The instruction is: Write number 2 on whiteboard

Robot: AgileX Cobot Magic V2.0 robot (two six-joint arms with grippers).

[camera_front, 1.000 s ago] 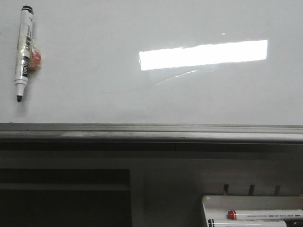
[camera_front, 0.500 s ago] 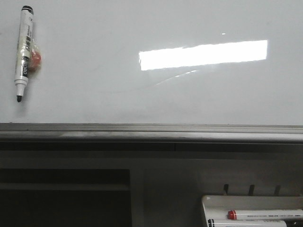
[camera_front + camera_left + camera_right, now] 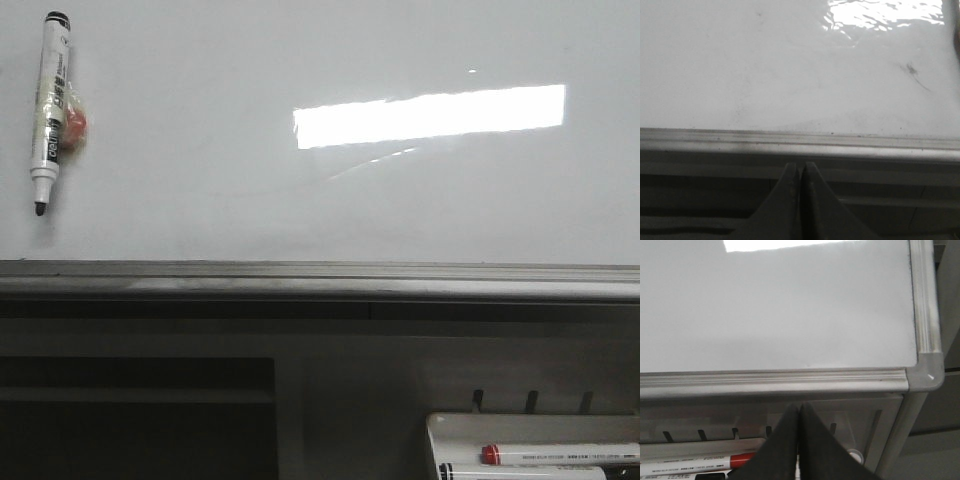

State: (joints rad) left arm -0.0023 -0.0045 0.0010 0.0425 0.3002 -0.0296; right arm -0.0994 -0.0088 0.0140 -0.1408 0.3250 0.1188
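The whiteboard (image 3: 300,200) fills the upper front view, glossy white, with a grey metal ledge (image 3: 320,280) along its lower edge. No number 2 shows on it. A black-capped white marker (image 3: 48,110) hangs on the board at the upper left, tip down, beside a small red magnet (image 3: 76,126). My left gripper (image 3: 800,166) is shut and empty, below the ledge (image 3: 800,147). My right gripper (image 3: 799,407) is shut and empty, below the board's lower right corner (image 3: 925,372) and above the marker tray. Neither gripper shows in the front view.
A small white tray (image 3: 530,445) at the lower right holds a red-capped marker (image 3: 560,455) and another marker below it; the red-capped marker also shows in the right wrist view (image 3: 700,463). A dark shelf opening (image 3: 135,415) lies under the ledge at left. A faint smudge (image 3: 912,70) marks the board.
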